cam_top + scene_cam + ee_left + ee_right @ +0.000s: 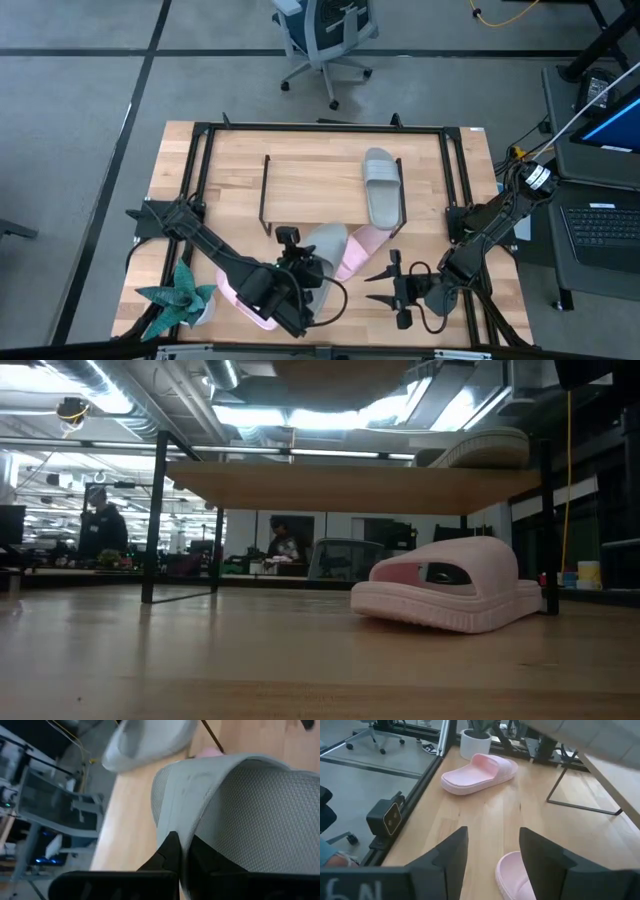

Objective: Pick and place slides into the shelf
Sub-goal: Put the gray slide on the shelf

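A grey-green slide (pixel 326 243) is in my left gripper (pixel 300 264), just in front of the shelf (pixel 300 180); it fills the left wrist view (pixel 240 805). A second grey-green slide (pixel 382 186) lies flat on the shelf board's right part (pixel 480 448). One pale pink slide (pixel 360 250) rests sole-down on the table beside the held one (pixel 440 595). The other pink slide (pixel 243 300) lies under my left arm near the table's near edge (pixel 477 772). My right gripper (pixel 382 275) is open, level, pointing left, with the nearer pink slide's end (pixel 515 877) just ahead of its fingers. My left gripper is shut on the grey-green slide's edge (pixel 187 827) at the slide's far end, pinched between the two fingers (pixel 169 851). In the right wrist view the slide (pixel 590 735) hangs clear above the table, its textured sole showing.
A teal star-shaped plant in a white pot (pixel 180 298) stands at the table's near left corner. The shelf's thin black end frames (pixel 266 195) rise from the tabletop. A black frame runs along the table's rim (pixel 320 127). People stand in the room beyond (pixel 103 525).
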{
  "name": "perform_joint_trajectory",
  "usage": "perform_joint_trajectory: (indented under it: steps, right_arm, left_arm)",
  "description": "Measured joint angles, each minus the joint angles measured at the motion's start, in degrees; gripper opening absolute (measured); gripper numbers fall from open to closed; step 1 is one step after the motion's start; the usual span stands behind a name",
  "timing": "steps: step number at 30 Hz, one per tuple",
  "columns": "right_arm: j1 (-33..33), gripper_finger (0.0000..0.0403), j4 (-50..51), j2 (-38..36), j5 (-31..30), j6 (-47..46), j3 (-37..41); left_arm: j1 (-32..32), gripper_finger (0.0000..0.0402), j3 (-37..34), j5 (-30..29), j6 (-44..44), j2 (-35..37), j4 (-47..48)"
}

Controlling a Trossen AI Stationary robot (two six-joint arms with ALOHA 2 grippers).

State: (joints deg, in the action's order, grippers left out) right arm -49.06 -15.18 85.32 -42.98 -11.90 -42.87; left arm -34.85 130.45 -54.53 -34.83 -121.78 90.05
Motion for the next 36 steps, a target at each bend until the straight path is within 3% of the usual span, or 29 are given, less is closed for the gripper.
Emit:
perform_joint_trajectory:
  steps: [7,14,20,26,29,36]
  right_arm:
    - [0.0,0.0179,0.0,0.0,-0.1,-0.9,0.0]
    - [-1.5,0.0179,0.4,-0.2,-9.3,2.2,0.0]
    - [-1.9,0.0179,7.9,-4.9,-5.0,0.5,0.1]
    - [-1.9,0.0179,12.9,-7.5,-5.0,-1.1,0.4]
    - [-1.9,0.0179,7.6,-7.5,-5.0,0.0,4.2]
    - [-1.7,0.0179,-22.0,-11.5,-3.6,9.1,21.2]
  left_arm:
    - [2.2,0.0002,3.3,-3.3,5.0,0.0,0.0]
    - [6.2,0.0002,3.7,-3.6,9.7,0.0,0.0]
    - [11.5,0.0002,3.7,-3.1,14.2,0.0,0.0]
    - [15.9,0.0002,3.7,-2.6,17.3,0.0,0.0]
    - [17.6,0.0002,3.7,-2.6,19.0,0.0,0.0]
    - [21.5,0.0002,3.7,-3.0,22.0,0.0,0.0]
